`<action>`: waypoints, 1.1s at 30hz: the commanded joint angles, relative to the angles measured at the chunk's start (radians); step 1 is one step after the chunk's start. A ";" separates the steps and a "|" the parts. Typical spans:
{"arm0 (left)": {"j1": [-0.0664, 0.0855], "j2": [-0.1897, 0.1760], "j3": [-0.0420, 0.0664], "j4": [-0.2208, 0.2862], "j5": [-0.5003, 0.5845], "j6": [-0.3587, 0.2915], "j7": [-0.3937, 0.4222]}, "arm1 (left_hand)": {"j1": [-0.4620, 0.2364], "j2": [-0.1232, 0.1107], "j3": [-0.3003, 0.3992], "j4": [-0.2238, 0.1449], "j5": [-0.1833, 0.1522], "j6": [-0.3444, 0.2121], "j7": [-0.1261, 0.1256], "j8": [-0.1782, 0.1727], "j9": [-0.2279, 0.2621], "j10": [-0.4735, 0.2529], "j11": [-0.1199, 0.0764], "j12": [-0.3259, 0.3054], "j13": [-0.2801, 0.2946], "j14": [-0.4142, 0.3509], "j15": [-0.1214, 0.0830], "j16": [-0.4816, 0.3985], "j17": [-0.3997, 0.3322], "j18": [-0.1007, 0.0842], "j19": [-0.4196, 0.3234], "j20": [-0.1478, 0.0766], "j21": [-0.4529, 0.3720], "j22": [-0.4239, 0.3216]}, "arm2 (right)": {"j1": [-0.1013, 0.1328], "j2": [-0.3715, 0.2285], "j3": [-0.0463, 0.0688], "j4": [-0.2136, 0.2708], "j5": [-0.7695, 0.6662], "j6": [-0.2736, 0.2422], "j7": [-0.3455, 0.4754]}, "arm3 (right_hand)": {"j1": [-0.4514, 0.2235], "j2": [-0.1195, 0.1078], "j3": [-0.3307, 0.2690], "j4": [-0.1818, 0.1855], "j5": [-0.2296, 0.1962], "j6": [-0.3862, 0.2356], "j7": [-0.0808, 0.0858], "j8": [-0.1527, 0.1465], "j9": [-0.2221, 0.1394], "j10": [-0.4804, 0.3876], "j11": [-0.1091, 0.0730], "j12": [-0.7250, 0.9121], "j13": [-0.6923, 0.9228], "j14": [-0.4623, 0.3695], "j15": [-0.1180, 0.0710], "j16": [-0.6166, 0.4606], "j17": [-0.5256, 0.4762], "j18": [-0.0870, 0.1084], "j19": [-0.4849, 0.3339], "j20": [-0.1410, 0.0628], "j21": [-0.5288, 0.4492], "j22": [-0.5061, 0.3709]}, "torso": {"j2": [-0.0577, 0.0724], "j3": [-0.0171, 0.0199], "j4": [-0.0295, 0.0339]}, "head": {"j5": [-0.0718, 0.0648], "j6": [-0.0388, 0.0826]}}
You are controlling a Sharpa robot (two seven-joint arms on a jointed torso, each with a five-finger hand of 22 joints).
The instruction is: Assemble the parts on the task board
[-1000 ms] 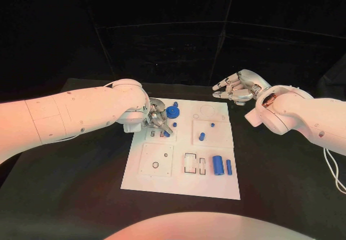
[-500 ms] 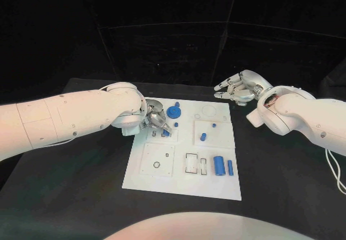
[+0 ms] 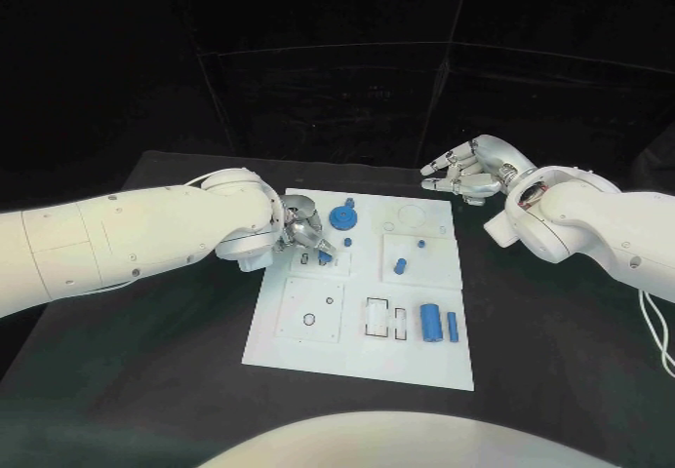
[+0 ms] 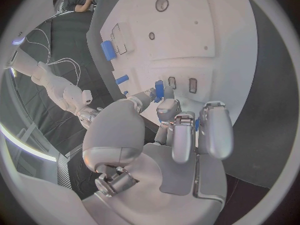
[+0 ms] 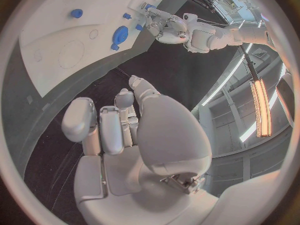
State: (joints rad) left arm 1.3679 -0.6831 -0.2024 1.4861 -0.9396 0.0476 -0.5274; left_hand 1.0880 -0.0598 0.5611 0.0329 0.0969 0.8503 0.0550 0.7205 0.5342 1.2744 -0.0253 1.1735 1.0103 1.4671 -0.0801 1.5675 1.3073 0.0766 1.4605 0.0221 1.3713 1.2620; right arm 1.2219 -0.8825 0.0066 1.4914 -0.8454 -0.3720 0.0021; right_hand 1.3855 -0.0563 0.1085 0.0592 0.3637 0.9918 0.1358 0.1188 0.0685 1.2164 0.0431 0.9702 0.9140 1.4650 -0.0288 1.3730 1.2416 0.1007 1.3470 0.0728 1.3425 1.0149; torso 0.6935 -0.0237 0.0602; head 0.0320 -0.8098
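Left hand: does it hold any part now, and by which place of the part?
The left hand pinches a small blue part by one end between its fingertips, over the task board. The right hand holds nothing.

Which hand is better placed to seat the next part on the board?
Left. The left hand is over the board, pinching a small blue part by one end. The right hand hangs off the board's far corner, holding nothing.
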 commanded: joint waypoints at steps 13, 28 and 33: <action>-0.011 0.004 -0.012 -0.003 -0.133 -0.029 -0.001 | 0.008 -0.005 0.169 -0.161 0.003 0.004 -0.006 0.007 0.002 0.011 -0.001 0.008 0.006 0.104 -0.007 0.003 0.263 -0.014 0.011 0.000 0.009 0.006 | 0.002 0.000 0.001 -0.003 0.001 0.004 0.007 | -0.011 -0.005 0.009 0.001 0.005 -0.008 0.003 0.003 -0.001 -0.008 0.003 -0.008 -0.003 0.040 -0.003 -0.007 -0.001 0.001 -0.005 0.001 -0.004 -0.001 | 0.002 0.0002 -0.0007 | 0.005 0.001; -0.017 0.015 -0.018 -0.019 -0.139 0.005 -0.007 | 0.008 -0.007 0.172 -0.161 0.004 0.005 -0.006 0.008 0.003 0.012 -0.001 0.009 0.007 0.104 -0.008 0.003 0.263 -0.014 0.011 -0.001 0.009 0.006 | 0.002 0.002 0.001 -0.002 0.001 0.005 0.009 | -0.011 -0.005 0.009 0.001 0.005 -0.008 0.003 0.003 -0.001 -0.008 0.003 -0.008 -0.003 0.040 -0.003 -0.007 -0.001 0.001 -0.005 0.001 -0.004 -0.001 | 0.001 0.0006 0.0005 | 0.005 -0.004; -0.018 0.011 -0.019 -0.014 -0.139 0.023 -0.008 | 0.008 -0.007 0.172 -0.161 0.004 0.005 -0.006 0.008 0.003 0.013 -0.001 0.009 0.007 0.104 -0.008 0.003 0.263 -0.014 0.011 -0.001 0.009 0.006 | 0.002 0.001 0.001 -0.002 0.001 0.006 0.009 | -0.011 -0.005 0.009 0.001 0.005 -0.008 0.003 0.003 -0.001 -0.008 0.003 -0.008 -0.003 0.040 -0.003 -0.007 -0.001 0.001 -0.005 0.001 -0.004 -0.001 | 0.001 0.0003 0.0010 | 0.004 -0.005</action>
State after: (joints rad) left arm 1.3548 -0.6699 -0.2163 1.4724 -1.0654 0.0345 -0.5270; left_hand 1.0863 -0.0692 0.5772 0.0220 0.0974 0.8545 0.0520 0.7252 0.5356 1.2831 -0.0267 1.1775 1.0167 1.4671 -0.0802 1.5675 1.3073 0.0767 1.4605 0.0221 1.3764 1.2669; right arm 1.2220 -0.8810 0.0065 1.4879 -0.8453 -0.3716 0.0036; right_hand 1.3802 -0.0616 0.1114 0.0621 0.3637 0.9881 0.1395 0.1188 0.0688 1.2129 0.0466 0.9662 0.9125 1.4650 -0.0288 1.3730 1.2417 0.1006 1.3470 0.0728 1.3425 1.0143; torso 0.6951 -0.0231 0.0601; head 0.0363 -0.8145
